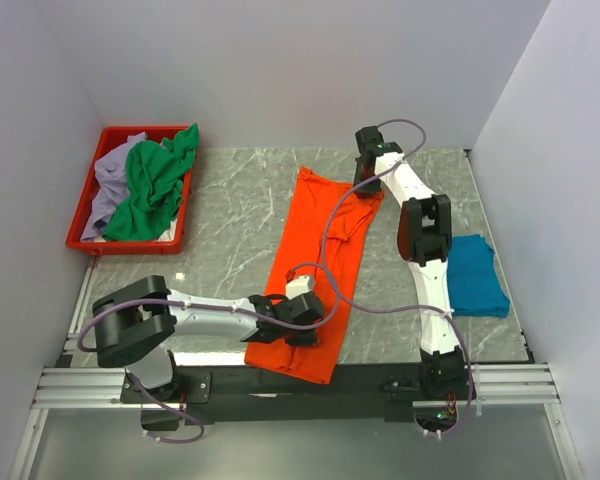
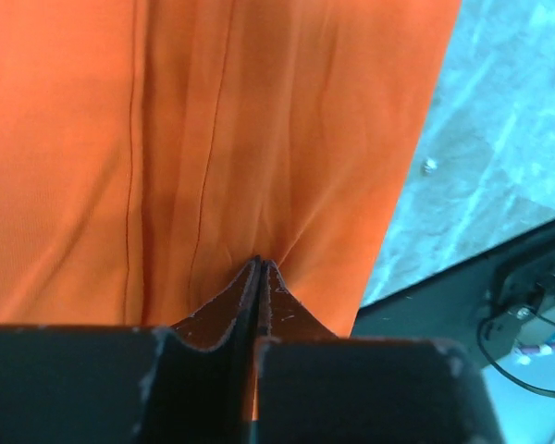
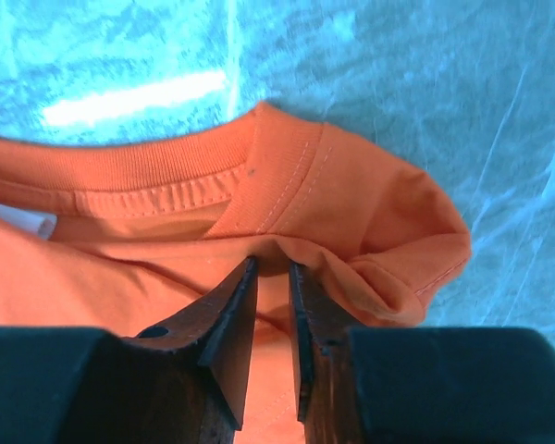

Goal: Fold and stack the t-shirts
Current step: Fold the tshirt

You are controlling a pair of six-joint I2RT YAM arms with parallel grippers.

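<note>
Here, t-shirt (image 2: 259, 139) (orange) between fingers (image 2: 224, 313)

There are 4 t-shirts (image 1: 315, 270), 1 red tray (image 1: 125, 246) and 2 arms (image 1: 210, 318).

Light: bright, even, from overhead | Glare: white streak on desk (image 3: 134, 97), right wrist view | Shadows: soft, faint | Focus: top view sharp; orange t-shirt (image 2: 213, 139) slightly soft in wrist views, near foreground dark, blurred
</note>
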